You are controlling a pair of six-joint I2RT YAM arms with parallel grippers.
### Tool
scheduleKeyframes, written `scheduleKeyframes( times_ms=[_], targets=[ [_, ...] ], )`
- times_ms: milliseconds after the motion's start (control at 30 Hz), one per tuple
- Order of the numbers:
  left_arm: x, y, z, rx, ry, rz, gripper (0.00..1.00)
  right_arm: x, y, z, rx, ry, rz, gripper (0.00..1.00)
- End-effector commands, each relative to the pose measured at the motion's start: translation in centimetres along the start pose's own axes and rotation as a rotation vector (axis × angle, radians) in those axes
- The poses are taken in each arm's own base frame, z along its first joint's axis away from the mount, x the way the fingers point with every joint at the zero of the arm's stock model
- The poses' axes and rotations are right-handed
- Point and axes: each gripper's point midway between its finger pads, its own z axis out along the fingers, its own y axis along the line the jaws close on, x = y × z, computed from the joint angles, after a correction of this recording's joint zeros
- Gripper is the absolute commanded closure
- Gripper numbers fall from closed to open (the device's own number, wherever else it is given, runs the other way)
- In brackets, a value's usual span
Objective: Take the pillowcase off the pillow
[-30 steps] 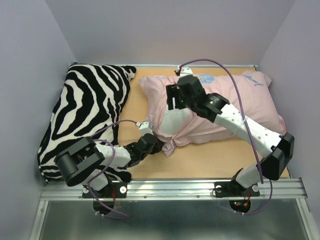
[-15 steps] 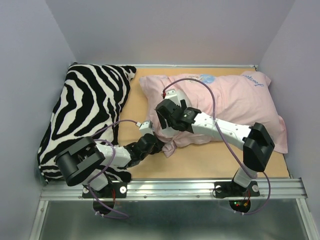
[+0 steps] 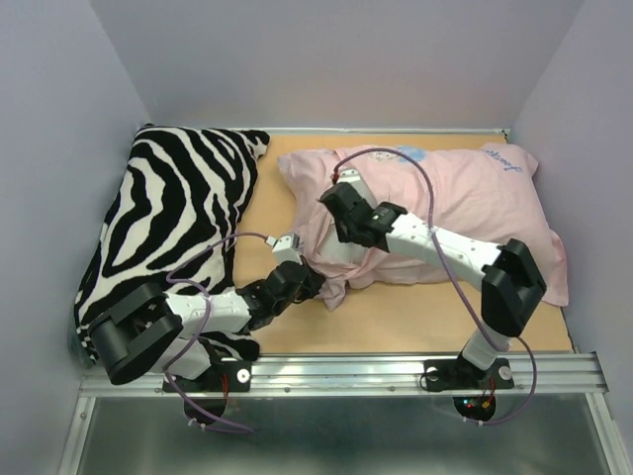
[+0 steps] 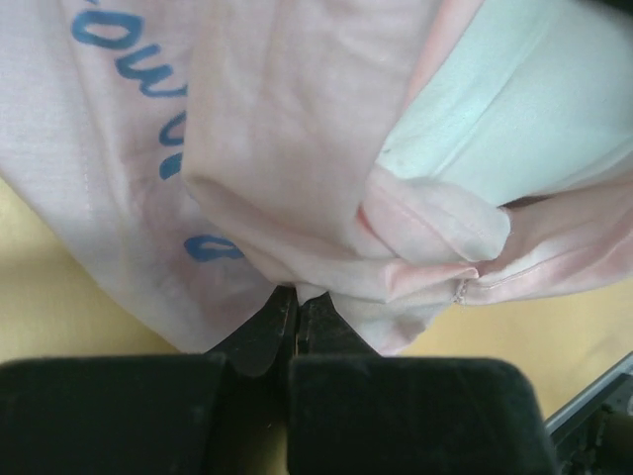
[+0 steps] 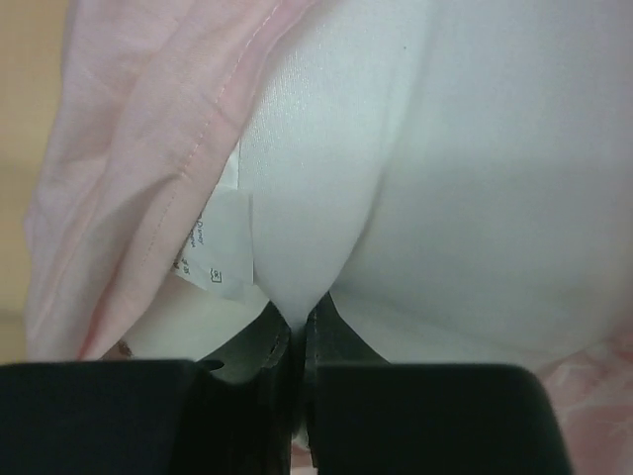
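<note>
The pillowcase [image 3: 465, 198] lies right side out, pale pink, across the back right of the table, with the white pillow [image 3: 329, 249] showing at its open left end. My left gripper [image 3: 309, 282] is shut on a bunched fold of the pillowcase [image 4: 277, 129] at its lower hem; the left wrist view shows the pillow [image 4: 514, 109] bulging out of the opening. My right gripper [image 3: 339, 240] reaches into that opening. The right wrist view shows the right gripper [image 5: 300, 322] shut on a pinch of the white pillow [image 5: 445, 168], beside its small tag [image 5: 223, 247].
A black-and-white zebra-striped pillow [image 3: 168, 218] fills the left side, leaning against the left wall. Grey walls close in the back and both sides. A metal rail [image 3: 346, 371] with the arm bases runs along the near edge.
My right gripper came down from above the pillowcase to its open left end and shut on the white pillow. The left gripper kept its hold; its arm shifted slightly.
</note>
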Motion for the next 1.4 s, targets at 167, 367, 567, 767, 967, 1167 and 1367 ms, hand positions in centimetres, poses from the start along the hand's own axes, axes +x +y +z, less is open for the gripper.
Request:
scheduleKeyframes(
  times_ms=[167,367,567,767,967,1167,1367],
  targets=[
    [-0.7,0.3,-0.1,-0.039,-0.023,0.028,1.00,-14.6,-10.9,-8.0,-0.027,-0.271,0.312,0.99],
    [0.3,0.8,0.3,-0.044,0.007,0.020,1.00,-18.4,-14.9,-10.6,-0.025,-0.359,0.409,1.00],
    [1.5,2.0,0.4,-0.070,0.037,0.024,1.00,-20.5,-16.9,-11.6,-0.005,-0.399,0.448,0.99],
    [3.1,3.0,0.3,-0.083,0.082,0.007,1.00,-22.7,-19.1,-12.0,-0.025,-0.424,0.491,0.99],
    [4.2,3.5,0.1,-0.087,0.118,0.019,1.00,-22.0,-18.6,-11.0,-0.033,-0.396,0.499,0.99],
    [4.9,3.1,-0.4,-0.063,0.137,0.027,0.91,-22.6,-18.7,-11.7,-0.049,-0.414,0.506,1.00],
    [3.2,-0.1,-0.7,0.029,0.083,0.059,0.74,-22.0,-17.7,-11.6,-0.097,-0.393,0.504,0.99]
  ],
)
